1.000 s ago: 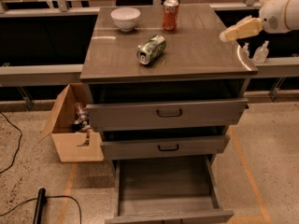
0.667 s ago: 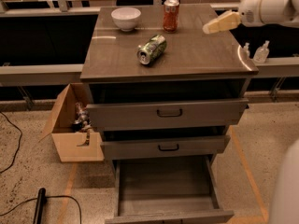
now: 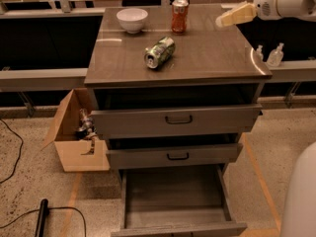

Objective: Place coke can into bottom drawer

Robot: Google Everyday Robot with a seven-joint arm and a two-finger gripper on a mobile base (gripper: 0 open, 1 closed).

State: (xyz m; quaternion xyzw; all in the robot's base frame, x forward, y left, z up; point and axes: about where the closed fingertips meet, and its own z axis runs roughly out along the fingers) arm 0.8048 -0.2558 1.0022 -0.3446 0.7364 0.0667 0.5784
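Observation:
The coke can (image 3: 179, 15), red with a silver top, stands upright at the back of the cabinet top (image 3: 212, 58), right of the white bowl (image 3: 132, 19). The bottom drawer (image 3: 175, 199) is pulled out, and nothing shows inside it. My gripper (image 3: 227, 18) comes in from the upper right above the cabinet top, its pale fingers pointing left toward the coke can, about a can's width or two to its right. It holds nothing.
A green-and-silver can (image 3: 159, 52) lies on its side mid-top. Two upper drawers with black handles (image 3: 178, 119) stand slightly ajar. An open cardboard box (image 3: 76, 132) sits on the floor at the left. Small bottles (image 3: 274, 55) stand on the ledge at the right. A black cable (image 3: 42, 216) lies on the floor.
My gripper has moved left and up across the cabinet top, from the right edge toward the coke can. The cans and bowl have not moved.

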